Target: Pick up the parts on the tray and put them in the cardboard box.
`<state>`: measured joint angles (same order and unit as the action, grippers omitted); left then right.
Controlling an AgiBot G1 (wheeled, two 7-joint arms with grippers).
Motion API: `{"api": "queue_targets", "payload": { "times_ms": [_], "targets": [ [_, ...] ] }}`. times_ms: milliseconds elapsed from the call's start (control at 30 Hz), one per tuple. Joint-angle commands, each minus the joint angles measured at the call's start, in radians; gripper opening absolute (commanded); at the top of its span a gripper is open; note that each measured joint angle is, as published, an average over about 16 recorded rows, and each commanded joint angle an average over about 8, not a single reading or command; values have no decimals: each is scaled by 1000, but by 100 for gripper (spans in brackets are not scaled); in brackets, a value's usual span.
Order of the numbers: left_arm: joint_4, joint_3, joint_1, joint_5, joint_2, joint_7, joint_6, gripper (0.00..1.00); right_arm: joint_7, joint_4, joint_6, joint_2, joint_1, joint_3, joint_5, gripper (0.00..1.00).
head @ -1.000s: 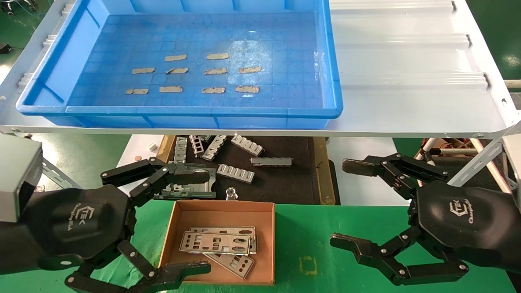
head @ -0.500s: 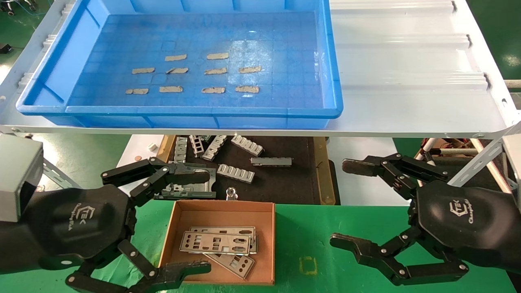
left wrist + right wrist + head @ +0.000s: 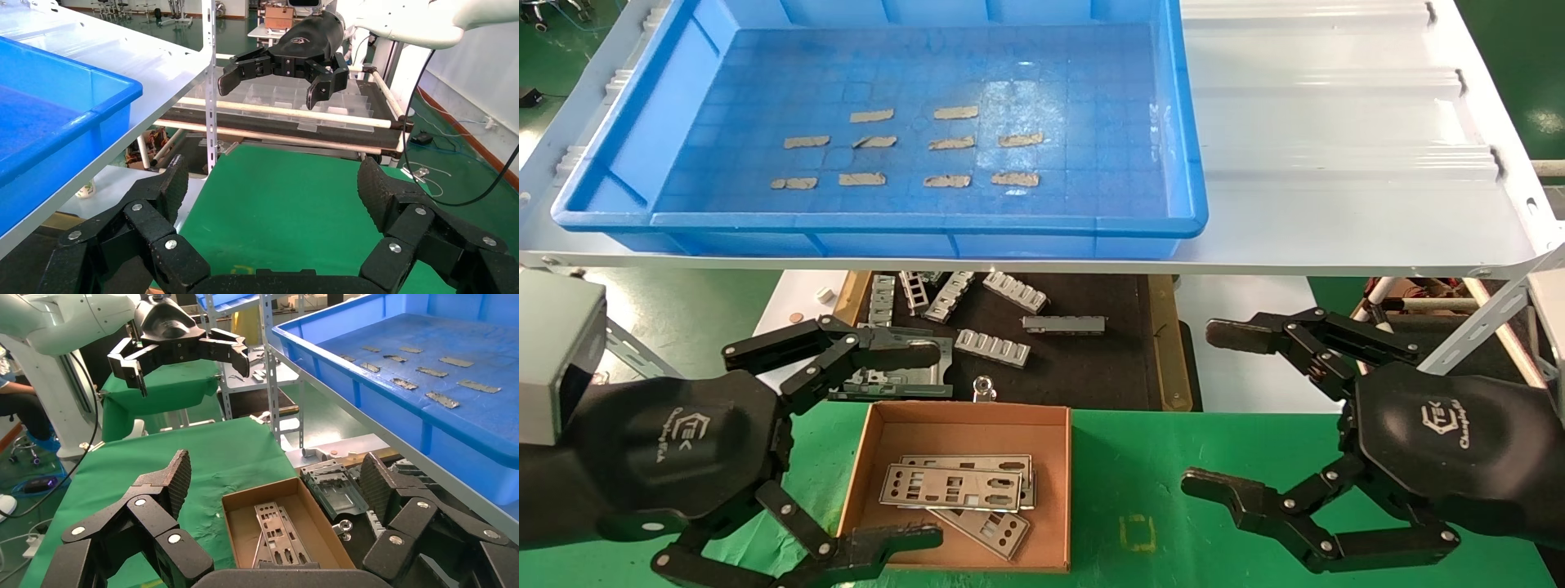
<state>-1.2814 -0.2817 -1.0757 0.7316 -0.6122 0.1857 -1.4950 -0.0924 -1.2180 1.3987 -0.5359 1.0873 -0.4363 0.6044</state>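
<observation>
Nearest, left gripper (image 3: 926, 445) and right gripper (image 3: 1209, 410) over the green cloth (image 3: 1214, 457), jaws spread wide, grasping nothing. Between them, cardboard box (image 3: 1054, 457) holding stacked metal plates (image 3: 950, 487). Farther, on the white shelf (image 3: 1336, 163), blue tray (image 3: 928, 222) bearing only tan strips (image 3: 950, 143).
</observation>
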Motion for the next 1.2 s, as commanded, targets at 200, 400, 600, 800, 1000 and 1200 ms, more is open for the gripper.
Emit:
{"api": "queue_targets", "payload": {
  "times_ms": [200, 400, 600, 800, 1000, 1200],
  "targets": [
    [0, 0, 0, 0, 0, 0, 0, 100, 0, 0, 0, 0, 0, 0, 0, 100],
    [0, 0, 0, 0, 0, 0, 0, 100, 0, 0, 0, 0, 0, 0, 0, 100],
    [0, 0, 0, 0, 0, 0, 0, 100, 0, 0, 0, 0, 0, 0, 0, 100],
    [0, 0, 0, 0, 0, 0, 0, 100, 0, 0, 0, 0, 0, 0, 0, 100],
    [0, 0, 0, 0, 0, 0, 0, 100, 0, 0, 0, 0, 0, 0, 0, 100],
    [0, 0, 0, 0, 0, 0, 0, 100, 0, 0, 0, 0, 0, 0, 0, 100]
  ]
}}
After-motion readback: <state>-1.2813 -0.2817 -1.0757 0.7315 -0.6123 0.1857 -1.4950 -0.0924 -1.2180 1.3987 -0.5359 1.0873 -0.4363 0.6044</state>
